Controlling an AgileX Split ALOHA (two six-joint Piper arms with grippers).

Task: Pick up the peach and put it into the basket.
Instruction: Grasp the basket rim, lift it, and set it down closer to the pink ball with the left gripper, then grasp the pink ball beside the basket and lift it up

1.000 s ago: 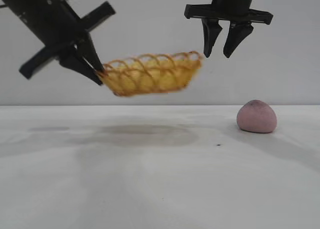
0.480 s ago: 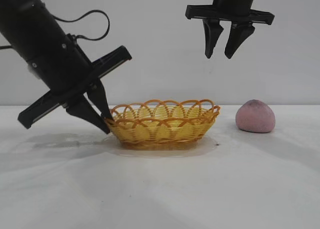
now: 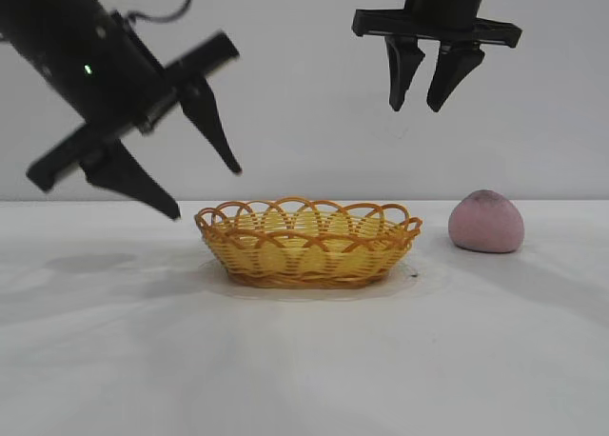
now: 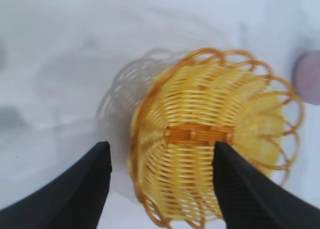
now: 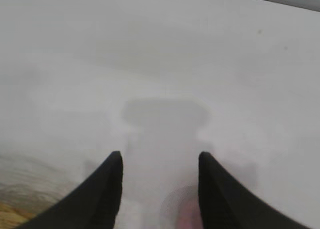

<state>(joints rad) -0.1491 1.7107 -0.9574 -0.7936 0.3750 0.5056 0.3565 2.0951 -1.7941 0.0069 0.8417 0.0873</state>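
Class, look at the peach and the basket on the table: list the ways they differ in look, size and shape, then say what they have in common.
The peach is dusty pink and matte; the basket is yellow weave with an orange-brown looped rim. The peach is a solid rounded dome; the basket is an open, shallow oval. The peach is much narrower than the basket. Both rest on the white table, apart from each other, and neither pincer holds either one.

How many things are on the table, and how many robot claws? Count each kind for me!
Basket: 1, yellow and orange, nothing in it
Peach: 1, pink, on the table beside the basket
Robot claws: 2, left gripper open above the basket's end, right gripper open, high up between the basket and the peach
Total: 4
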